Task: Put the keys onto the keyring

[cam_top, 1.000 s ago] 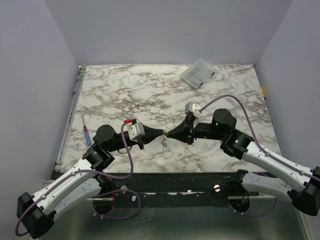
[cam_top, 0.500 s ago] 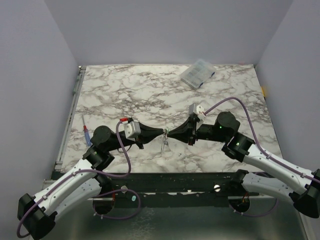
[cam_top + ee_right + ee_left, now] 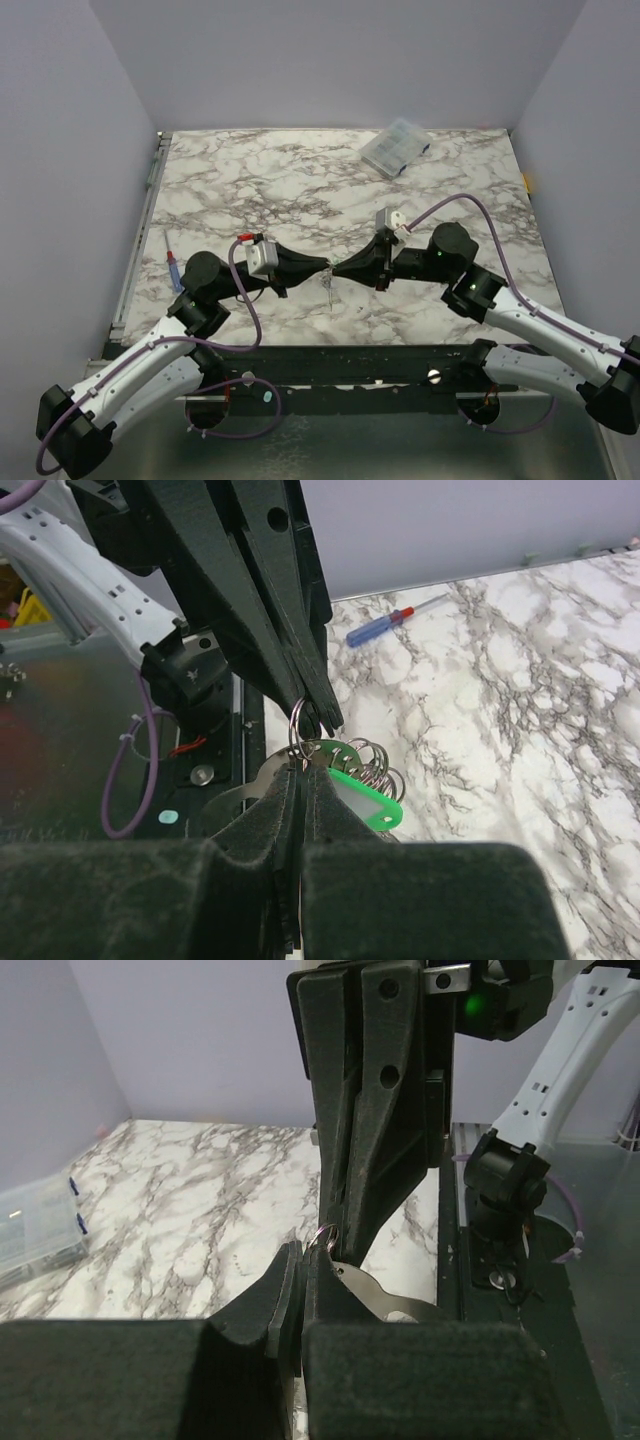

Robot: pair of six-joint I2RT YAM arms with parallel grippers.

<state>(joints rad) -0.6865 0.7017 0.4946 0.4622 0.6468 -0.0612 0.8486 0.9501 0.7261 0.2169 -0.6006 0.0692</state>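
In the top view my left gripper (image 3: 322,266) and right gripper (image 3: 338,270) meet tip to tip above the table's near middle, and the keys (image 3: 328,290) dangle just below them. The left wrist view shows my left gripper (image 3: 303,1256) shut, with a small split ring (image 3: 325,1232) poking out at its tips. In the right wrist view my right gripper (image 3: 303,771) is shut where that split ring (image 3: 300,725), the silvery curved keyring (image 3: 243,790) and a green-tagged key (image 3: 366,801) come together. Several more rings (image 3: 378,765) bunch behind the green tag. No blue tag shows.
A clear plastic compartment box (image 3: 396,147) lies at the back right of the marble table (image 3: 250,190). A blue and red screwdriver (image 3: 175,270) lies near the left edge. The black frame (image 3: 350,362) runs along the near edge under both arms.
Both wrists have shifted and turned slightly, the left one back towards its base. The fingertips stay together over the same spot, both shut, and the keys still hang below.
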